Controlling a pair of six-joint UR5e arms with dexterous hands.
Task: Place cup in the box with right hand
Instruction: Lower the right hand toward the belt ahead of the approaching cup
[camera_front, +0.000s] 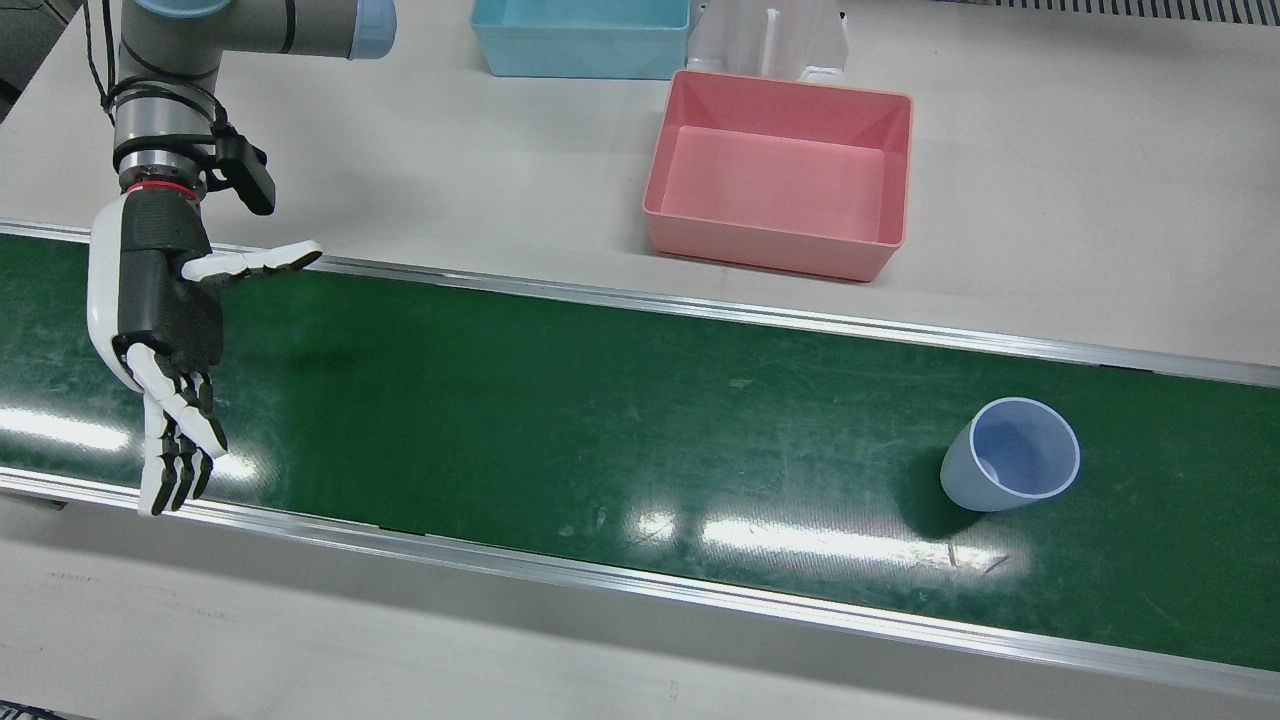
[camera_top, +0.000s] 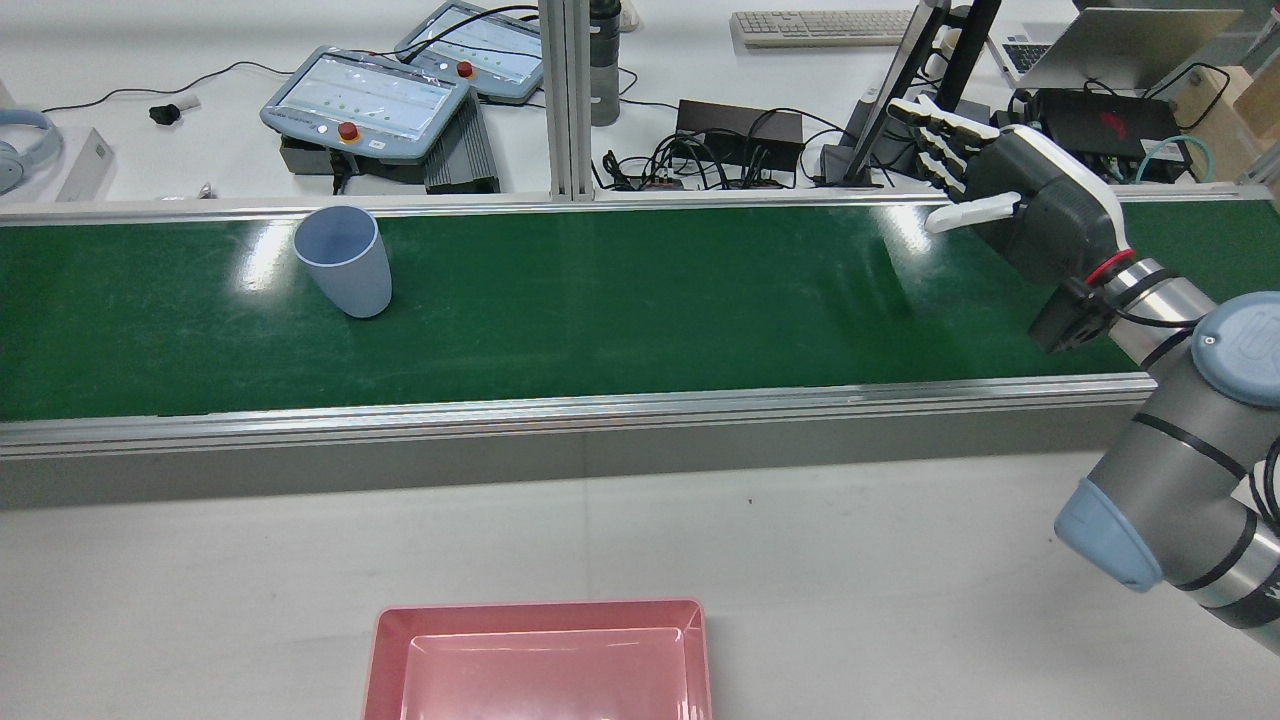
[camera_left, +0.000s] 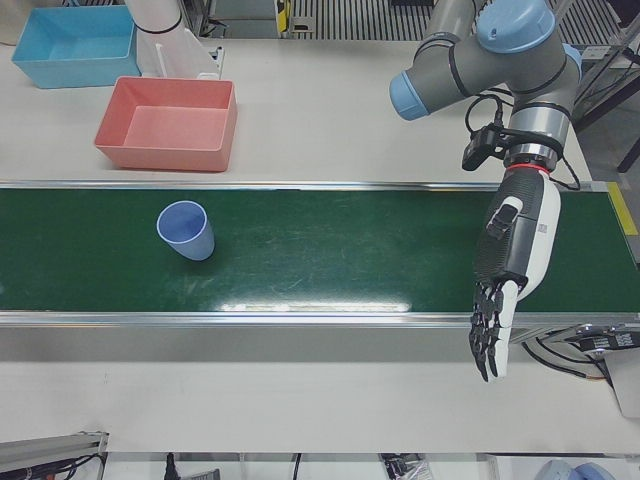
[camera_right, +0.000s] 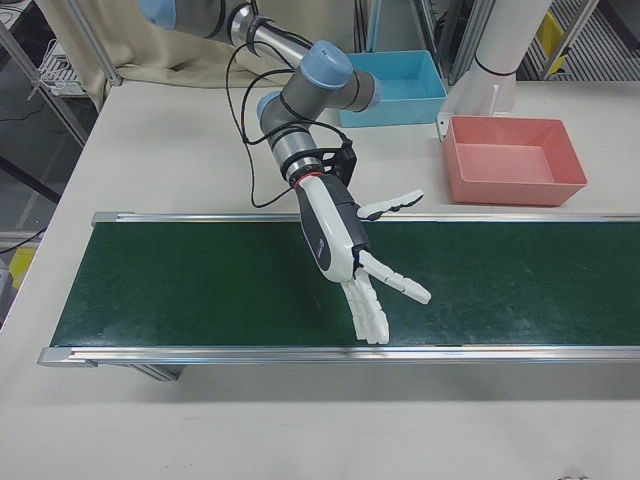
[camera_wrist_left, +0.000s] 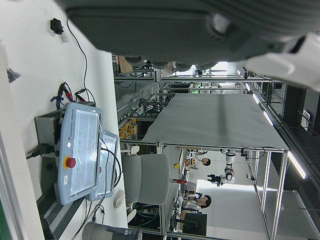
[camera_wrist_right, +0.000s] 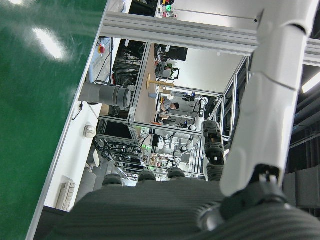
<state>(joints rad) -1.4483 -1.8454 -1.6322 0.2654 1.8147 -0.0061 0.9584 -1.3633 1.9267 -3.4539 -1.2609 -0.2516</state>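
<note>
Green conveyor belt (camera_front: 600, 420) carries the cup. The pink box (camera_front: 760, 255) sits empty on the table beside the belt. Right hand (camera_front: 160, 320) has its fingers spread and holds nothing, well apart from the cup. Left hand (camera_left: 512, 250) is likewise spread and empty. Blue cup (camera_front: 1005, 470) stands upright. It is likely light, stiff, smooth plastic that tips easily, so the hand should wrap the mid-wall.
</note>
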